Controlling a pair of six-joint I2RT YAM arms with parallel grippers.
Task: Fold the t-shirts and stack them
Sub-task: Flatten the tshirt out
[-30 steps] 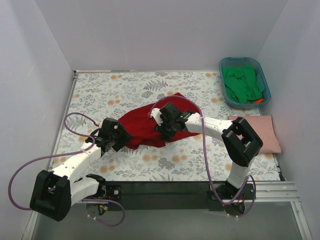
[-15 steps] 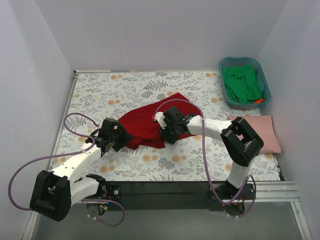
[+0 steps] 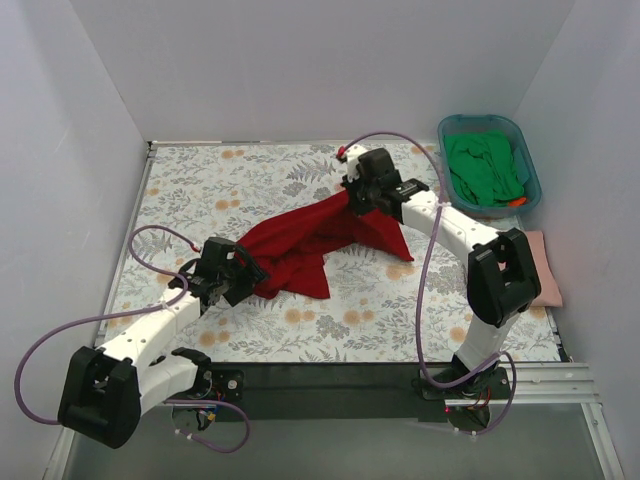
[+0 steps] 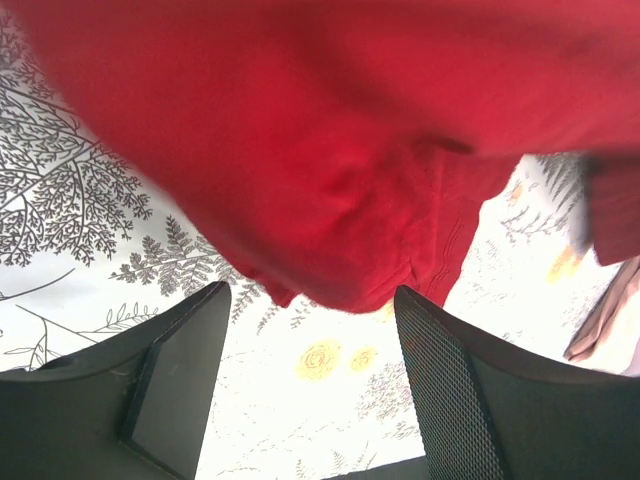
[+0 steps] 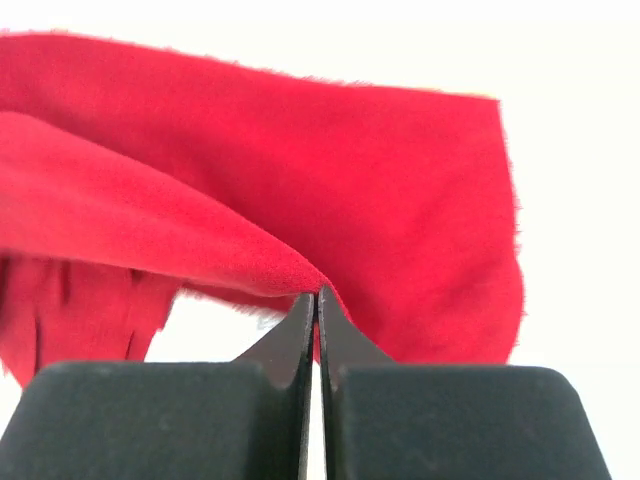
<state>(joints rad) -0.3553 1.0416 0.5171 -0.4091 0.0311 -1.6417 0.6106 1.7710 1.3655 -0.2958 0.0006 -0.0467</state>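
The deep red t-shirt is stretched in a diagonal band across the floral cover. My right gripper is shut on a pinched fold of it, holding that end raised toward the back; red cloth drapes ahead of the fingers. At the shirt's near left end my left gripper is open. Its fingers straddle bare cover, and the shirt's lower edge hangs just beyond the tips. A green t-shirt lies in the tub. The pale pink t-shirt lies flat at the right, partly behind my right arm.
The teal tub stands at the back right corner. White walls close in the left, back and right. The floral cover spans the table, and the black base strip runs along the near edge. Purple cables loop from both arms.
My right gripper closed on the red shirt and carried it up and toward the back right, pulling the cloth taut. The left gripper stayed put and opened a little wider.
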